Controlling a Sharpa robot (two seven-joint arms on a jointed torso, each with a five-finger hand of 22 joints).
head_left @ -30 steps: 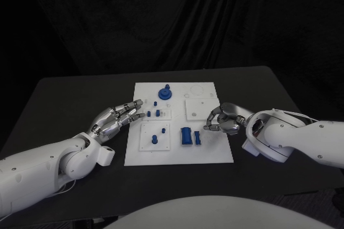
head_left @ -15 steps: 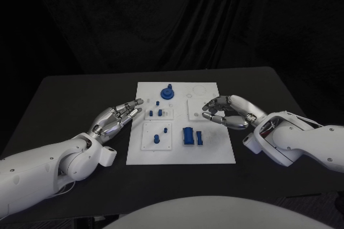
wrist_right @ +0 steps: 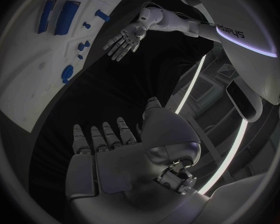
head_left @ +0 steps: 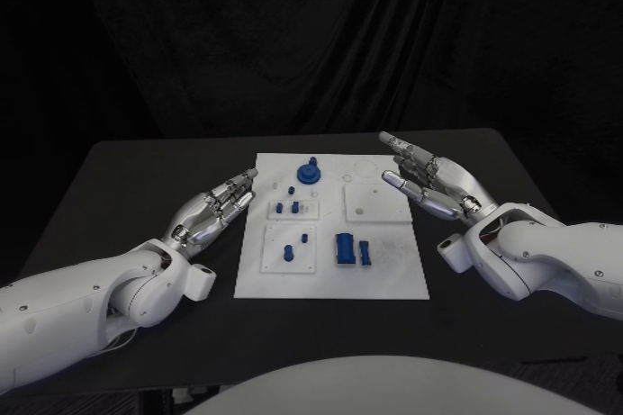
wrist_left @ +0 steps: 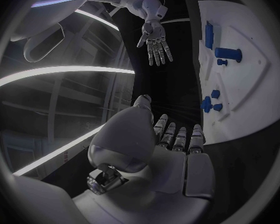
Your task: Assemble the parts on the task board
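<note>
Two hands released, fingers spread: left hand point(head_left: 218, 210) and right hand point(head_left: 429, 183) flanking task board point(head_left: 332, 284) on table point(head_left: 130, 176). Small blue parts point(head_left: 343, 248) between them; probably light, rigid, best pinched at the sides.

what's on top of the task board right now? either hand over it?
On the task board: a blue round part at the far end, small blue pegs, two blue blocks. Left hand flanks it. Right hand overlaps its far right edge; whatever lies beneath is hidden.
</note>
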